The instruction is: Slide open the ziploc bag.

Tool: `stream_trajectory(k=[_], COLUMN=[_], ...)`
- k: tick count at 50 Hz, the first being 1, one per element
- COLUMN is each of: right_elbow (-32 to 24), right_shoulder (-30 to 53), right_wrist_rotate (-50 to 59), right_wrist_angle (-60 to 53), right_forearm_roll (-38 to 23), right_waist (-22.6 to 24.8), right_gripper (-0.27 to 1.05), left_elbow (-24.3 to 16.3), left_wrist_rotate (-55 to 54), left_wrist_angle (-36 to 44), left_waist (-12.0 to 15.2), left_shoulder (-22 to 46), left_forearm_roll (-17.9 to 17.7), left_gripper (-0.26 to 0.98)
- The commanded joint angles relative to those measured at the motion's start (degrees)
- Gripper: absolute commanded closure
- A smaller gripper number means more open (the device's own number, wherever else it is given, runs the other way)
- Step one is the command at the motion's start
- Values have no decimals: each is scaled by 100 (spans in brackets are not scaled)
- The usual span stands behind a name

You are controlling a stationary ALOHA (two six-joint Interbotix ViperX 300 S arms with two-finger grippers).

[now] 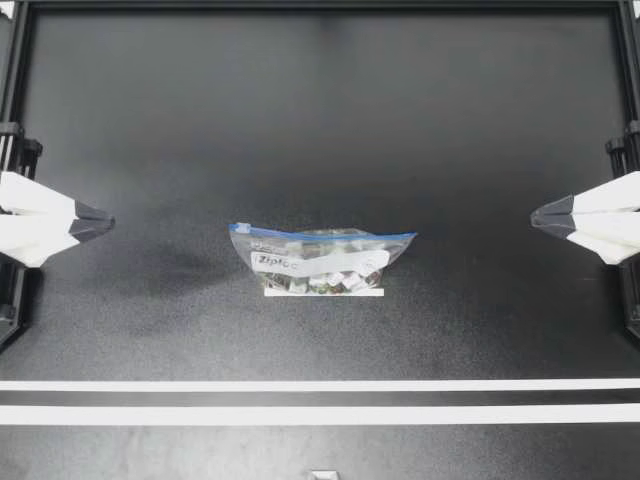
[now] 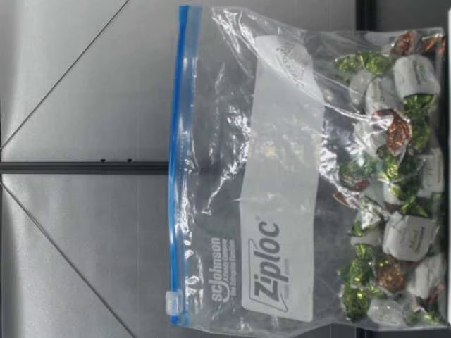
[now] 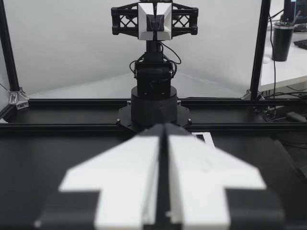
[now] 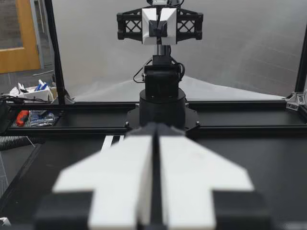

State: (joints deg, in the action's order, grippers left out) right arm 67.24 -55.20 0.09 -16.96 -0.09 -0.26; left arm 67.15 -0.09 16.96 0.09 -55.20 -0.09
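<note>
Surface: black matte table (image 1: 320,120), crossed from left edge to right edge by 2 white tape strips (image 1: 300,414).
Bag: clear plastic zip bag with a blue seal strip (image 1: 320,258), at the middle of the table, well apart from both grippers.
Posture: upright, seal on top, green, brown and white wrapped candies (image 2: 394,211) at the bottom.
Slider: small pale slider tab (image 1: 243,228) at the seal's end toward my left arm.
Left gripper (image 1: 108,222): at the left edge, fingers pressed together, holding nothing.
Right gripper (image 1: 535,216): at the right edge, fingers pressed together, holding nothing.
</note>
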Motion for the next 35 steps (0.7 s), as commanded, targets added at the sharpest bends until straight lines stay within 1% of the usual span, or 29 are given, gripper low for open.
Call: stream_trajectory(k=[1,5,11,16,22,27,35], right_elbow=[-18,62,114,18,-185,-422,-791], right_shoulder=[26,9,44,193,571,967,1626], right_wrist_rotate=[-9,-18,-18,-18,-26,-26,-18], right_wrist_angle=[-9,-9,-114,-352,-817,-1151,-1354], right_forearm_roll=[-9,-18,-18,-18,-9,-18,-9], right_waist=[-35,-35,-35,-35,-70,-158,-404], right_gripper=[93,94,94,94,94,94,94], left_elbow=[-35,-62,-35,88,246,325,404], left_wrist_rotate=[-44,-44,-35,-35,-44,-44,-35], left_wrist_angle=[18,18,18,0,9,0,70], left_waist=[26,26,35,70,149,264,589], left_shoulder=[158,352,615,879,1257,1564,2021], left_forearm_roll=[-53,-70,-88,-105,-193,-360,-809], left_gripper=[85,88,88,88,88,88,88])
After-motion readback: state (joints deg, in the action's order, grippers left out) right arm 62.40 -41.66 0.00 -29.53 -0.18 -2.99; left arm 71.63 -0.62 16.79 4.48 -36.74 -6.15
